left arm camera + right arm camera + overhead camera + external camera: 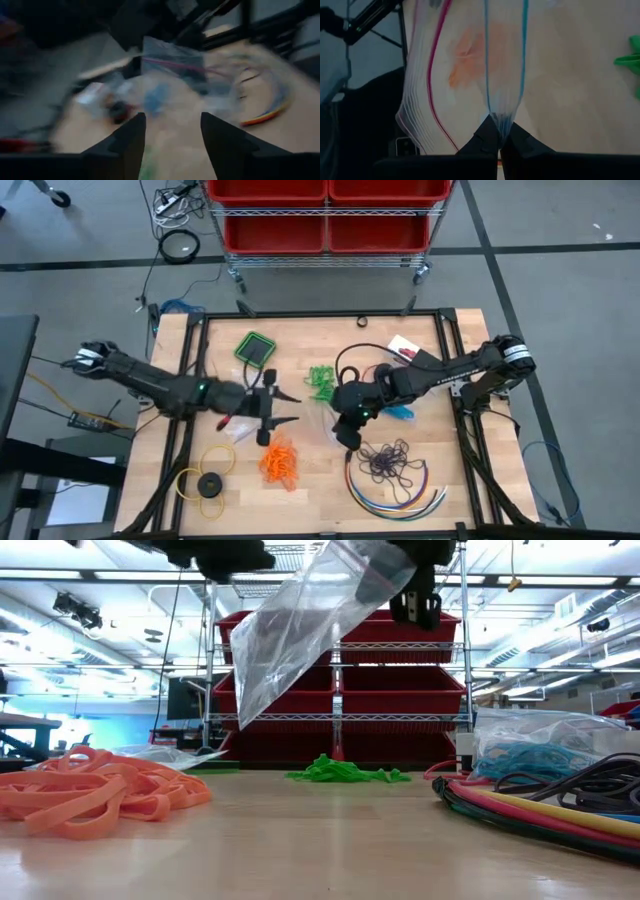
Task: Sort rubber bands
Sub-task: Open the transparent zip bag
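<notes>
We have the right tool (499, 131) pinched shut on the zip edge of a clear plastic bag (305, 625), which hangs above the middle of the desk (310, 505) with its body slanting down toward the left arm's side. The left tool (283, 409) stands with its fingers (127, 140) spread apart and nothing between them, pointing across at the bag, just beside its hanging edge. The rubber bands lie in single-colour bunches around the two tools: the orange bunch (279, 461) sits near the desk's front edge, just in front of the left tool; the green bunch (320, 382) lies between the arms toward the far side; the dark purple bunch (391, 459) rests beside the coloured cables (400, 492) in front of the right tool; a blue bunch (525, 758) seems to sit inside another clear bag by the right arm. We judge the held bag to be what the next move turns on: it hangs nearest the free left tool, whose line runs crosswise toward the bag, so that arm is better placed to grip the bag's free edge and help open it.
</notes>
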You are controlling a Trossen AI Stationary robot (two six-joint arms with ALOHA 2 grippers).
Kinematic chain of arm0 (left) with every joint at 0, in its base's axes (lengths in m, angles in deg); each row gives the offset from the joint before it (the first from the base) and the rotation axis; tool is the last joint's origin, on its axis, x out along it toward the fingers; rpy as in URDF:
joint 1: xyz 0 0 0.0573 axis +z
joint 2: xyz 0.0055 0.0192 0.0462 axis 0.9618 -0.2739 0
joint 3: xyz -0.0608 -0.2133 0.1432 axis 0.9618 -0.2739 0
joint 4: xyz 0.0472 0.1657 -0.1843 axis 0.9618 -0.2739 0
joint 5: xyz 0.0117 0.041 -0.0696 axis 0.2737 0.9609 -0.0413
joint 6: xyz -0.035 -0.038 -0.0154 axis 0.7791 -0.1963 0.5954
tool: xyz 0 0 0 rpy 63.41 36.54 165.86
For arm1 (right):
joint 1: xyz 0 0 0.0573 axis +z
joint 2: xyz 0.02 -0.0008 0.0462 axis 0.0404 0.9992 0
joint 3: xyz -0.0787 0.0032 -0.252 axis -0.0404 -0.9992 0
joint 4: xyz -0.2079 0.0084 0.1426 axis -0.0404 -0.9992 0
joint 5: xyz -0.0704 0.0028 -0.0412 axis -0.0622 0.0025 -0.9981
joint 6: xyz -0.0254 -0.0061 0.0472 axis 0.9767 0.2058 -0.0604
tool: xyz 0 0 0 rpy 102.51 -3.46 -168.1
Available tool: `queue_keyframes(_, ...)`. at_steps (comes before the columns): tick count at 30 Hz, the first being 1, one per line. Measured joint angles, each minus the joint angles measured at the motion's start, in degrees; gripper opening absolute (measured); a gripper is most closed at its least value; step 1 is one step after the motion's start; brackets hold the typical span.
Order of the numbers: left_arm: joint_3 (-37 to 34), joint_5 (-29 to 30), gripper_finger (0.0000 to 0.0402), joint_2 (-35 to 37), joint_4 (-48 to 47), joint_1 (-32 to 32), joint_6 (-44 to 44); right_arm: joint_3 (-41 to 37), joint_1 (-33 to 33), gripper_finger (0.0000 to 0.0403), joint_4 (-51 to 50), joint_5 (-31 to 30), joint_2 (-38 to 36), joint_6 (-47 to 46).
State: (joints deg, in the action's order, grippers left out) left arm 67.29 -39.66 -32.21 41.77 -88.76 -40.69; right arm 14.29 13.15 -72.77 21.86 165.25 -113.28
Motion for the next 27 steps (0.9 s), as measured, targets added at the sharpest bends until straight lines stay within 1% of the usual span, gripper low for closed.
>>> queue_keyframes(2, -0.09, -7.53, 0.0212, -0.02, 0.11, 4.05, 3.76, 0.0, 0.31, 0.0, -0.08, 0.06, 0.0, 0.7)
queue_keyframes(6, -0.35, -17.99, 0.0234, -0.03, 0.86, 9.86, 6.37, 0.0, 0.43, 0.0, -0.24, 0.05, 0.0, 1.29)
queue_keyframes(9, -0.21, -23.95, 0.0246, -0.46, 3.39, 12.51, 8.15, 0.02, 0.43, 0.0, -0.24, 0.03, 0.0, 1.45)
queue_keyframes(11, 0.25, -26.94, 0.0249, -1.7, 3.34, 13.7, 8.95, 0.02, 0.43, 0.0, -0.24, 0.01, 0.0, 1.8)
queue_keyframes(13, 0.97, -28.62, 0.0249, -3.92, 3.25, 14.18, 9.67, 0.02, 0.34, 0.0, -0.22, 0.03, 0.0, 1.79)
queue_keyframes(19, 3.48, -29.05, 0.0242, -12.54, 3.02, 14.76, 10.07, 0.02, 0.26, 0.0, -0.22, -0.01, 0.0, 1.78)
queue_keyframes(23, 6.05, -33.59, 0.0236, -16.1, 2.88, 14.62, 8.79, 0.02, 0.36, 0.0, -0.26, 0.41, 0.02, 1.78)
queue_keyframes(25, 7.05, -34.56, 0.0215, -16.74, 1.1, 14.23, 6.22, 0.02, 0.4, 0.0, -0.34, 0.34, 0.02, 1.5)
queue_keyframes(27, 7.56, -35.18, 0.0169, -16.87, -0.76, 13.55, 3.01, 0.02, 0.41, 0.0, -0.44, -0.54, 0.02, 0.27)
